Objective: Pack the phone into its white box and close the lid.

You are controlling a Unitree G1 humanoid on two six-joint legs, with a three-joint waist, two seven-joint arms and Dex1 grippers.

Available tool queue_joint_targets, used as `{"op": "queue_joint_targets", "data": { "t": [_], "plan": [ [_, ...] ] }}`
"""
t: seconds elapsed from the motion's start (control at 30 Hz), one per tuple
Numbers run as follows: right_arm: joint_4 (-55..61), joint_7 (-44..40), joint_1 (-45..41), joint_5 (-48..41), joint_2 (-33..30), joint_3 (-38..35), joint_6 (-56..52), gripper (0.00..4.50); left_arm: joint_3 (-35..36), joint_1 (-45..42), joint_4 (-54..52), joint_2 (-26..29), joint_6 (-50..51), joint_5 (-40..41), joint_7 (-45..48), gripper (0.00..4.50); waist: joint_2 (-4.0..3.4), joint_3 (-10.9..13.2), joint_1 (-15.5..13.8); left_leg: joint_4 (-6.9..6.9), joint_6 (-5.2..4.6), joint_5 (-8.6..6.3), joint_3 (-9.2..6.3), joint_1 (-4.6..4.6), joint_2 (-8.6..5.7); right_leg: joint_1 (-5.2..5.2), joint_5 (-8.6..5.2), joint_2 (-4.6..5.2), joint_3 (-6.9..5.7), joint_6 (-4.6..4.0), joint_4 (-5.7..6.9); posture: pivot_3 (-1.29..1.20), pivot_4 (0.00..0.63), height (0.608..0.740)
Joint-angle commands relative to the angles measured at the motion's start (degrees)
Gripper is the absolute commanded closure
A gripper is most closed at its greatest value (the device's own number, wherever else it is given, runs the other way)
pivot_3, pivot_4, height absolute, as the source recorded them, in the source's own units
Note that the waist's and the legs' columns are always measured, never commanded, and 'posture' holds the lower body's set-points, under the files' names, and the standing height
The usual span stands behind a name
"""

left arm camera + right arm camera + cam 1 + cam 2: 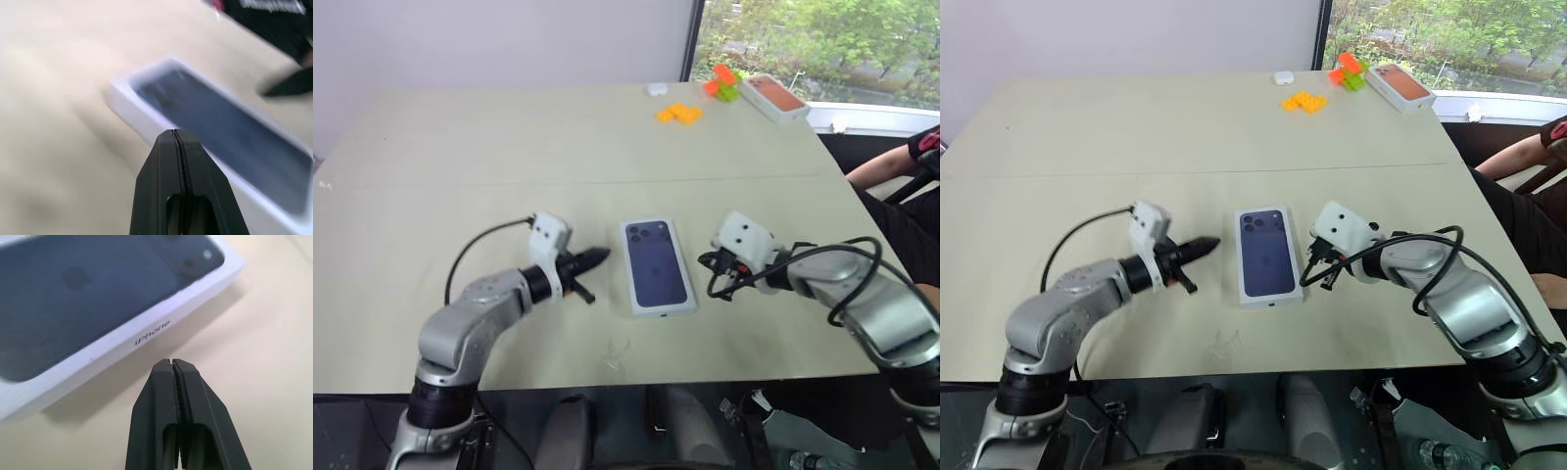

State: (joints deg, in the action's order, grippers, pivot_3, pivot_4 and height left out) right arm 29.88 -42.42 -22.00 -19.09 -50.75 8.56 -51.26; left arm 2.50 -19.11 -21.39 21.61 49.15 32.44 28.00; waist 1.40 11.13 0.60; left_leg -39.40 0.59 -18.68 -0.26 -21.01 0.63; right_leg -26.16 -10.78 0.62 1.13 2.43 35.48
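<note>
The left gripper (595, 258), jaws together and empty, hangs just left of the white box (112, 350). The lid (657, 264) sits on the box mid-tabletop (460, 147), so packing looks finished. The right gripper (1317, 262), jaws together, hovers just right.

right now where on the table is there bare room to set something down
Free: the wide stretch of table behind the left gripper, and the strip between the lid and the orange blocks. Crowded: beside the lid, flanked by both grippers, right one, and the far right corner.
</note>
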Motion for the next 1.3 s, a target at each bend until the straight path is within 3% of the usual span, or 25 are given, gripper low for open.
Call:
{"op": "queue_joint_targets", "data": {
  "t": [0.03, 0.17, 0.4, 0.63, 0.73, 0.83, 1.1, 1.3],
  "plan": [
    [4.1, -3.2, 1.4, -4.4, 0.7, -3.4, 1.3, 4.41, -4.3, -7.0, 5.1, -1.8, -3.2, -5.8, -3.2, 4.5, 0.01, 0.0, 0.0, 0.0, 0.0, 0.0, 0.0, 0.12, -0.01, 0.13, 0.0, 0.0, 0.01, 0.0, -0.01, 0.0, 0.15, 0.74],
    [10.1, -4.9, 4.5, -8.1, 1.4, -0.9, -0.1, 4.41, -10.8, -12.9, 12.5, -3.9, -5.0, -11.0, -3.1, 4.5, 0.02, 0.0, 0.2, 0.12, -0.01, 0.0, -0.01, 0.71, -0.02, 0.83, -0.16, -0.01, -0.01, 0.19, -0.26, 0.0, 0.15, 0.74],
    [8.1, 0.7, 4.7, -1.3, 2.5, 8.6, -3.1, 4.41, -18.3, -14.6, 18.1, -2.7, -1.7, -15.9, -0.2, 4.5, 0.02, 0.0, 0.2, 0.15, 0.03, 0.01, 0.01, 0.75, -0.01, 0.72, -0.15, -0.02, 0.09, 0.19, -0.15, 0.0, 0.15, 0.74],
    [7.0, 2.5, 4.3, 0.0, 2.3, 8.6, -5.0, 4.41, -18.6, -13.8, 18.6, -2.5, -0.4, -17.6, 0.4, 4.5, 0.04, -0.2, 0.2, 0.15, 0.03, 0.02, -0.01, 0.8, -0.01, 1.03, -0.28, -0.02, 0.1, 0.05, -0.14, 0.0, 0.15, 0.74],
    [7.3, 2.8, 4.7, -0.5, 3.4, 5.6, -2.7, 4.41, -12.3, -12.4, 16.2, -4.7, -5.2, -14.8, 0.0, 4.5, 0.04, -0.2, 0.2, 0.15, 0.03, 0.02, -0.01, 0.79, -0.01, 1.03, -0.28, -0.02, 0.1, 0.06, -0.15, 0.0, 0.15, 0.74],
    [6.0, 4.1, 7.1, -1.4, 6.2, -2.0, 4.1, 4.41, -2.6, -10.2, 11.7, -5.4, -8.8, -11.4, -1.8, 4.5, 0.1, -0.1, 0.3, 0.14, 0.04, 0.02, -0.02, 0.77, 0.03, 0.78, -0.18, 0.0, 0.11, 0.2, -0.13, 0.0, 0.15, 0.74],
    [-7.8, 8.2, 7.8, -2.5, 11.6, -16.4, 10.1, 4.41, 12.4, 4.7, 8.3, 8.4, -16.8, -11.5, 2.6, 4.5, 0.05, -0.1, 0.3, 0.24, 0.05, 0.02, 0.03, 0.84, 0.11, 0.69, -0.15, -0.07, 0.11, 0.18, -0.09, 0.0, 0.15, 0.74],
    [-14.2, 8.4, 7.4, 0.2, 11.6, -18.2, 17.3, 4.41, 20.7, 15.5, 8.5, 13.4, -19.4, -9.4, 6.4, 4.5, 0.05, -0.1, 0.1, 0.21, 0.05, 0.02, 0.06, 0.74, 0.12, 0.67, -0.26, 0.08, 0.1, 0.0, -0.24, 0.0, 0.15, 0.74]
  ]
}}
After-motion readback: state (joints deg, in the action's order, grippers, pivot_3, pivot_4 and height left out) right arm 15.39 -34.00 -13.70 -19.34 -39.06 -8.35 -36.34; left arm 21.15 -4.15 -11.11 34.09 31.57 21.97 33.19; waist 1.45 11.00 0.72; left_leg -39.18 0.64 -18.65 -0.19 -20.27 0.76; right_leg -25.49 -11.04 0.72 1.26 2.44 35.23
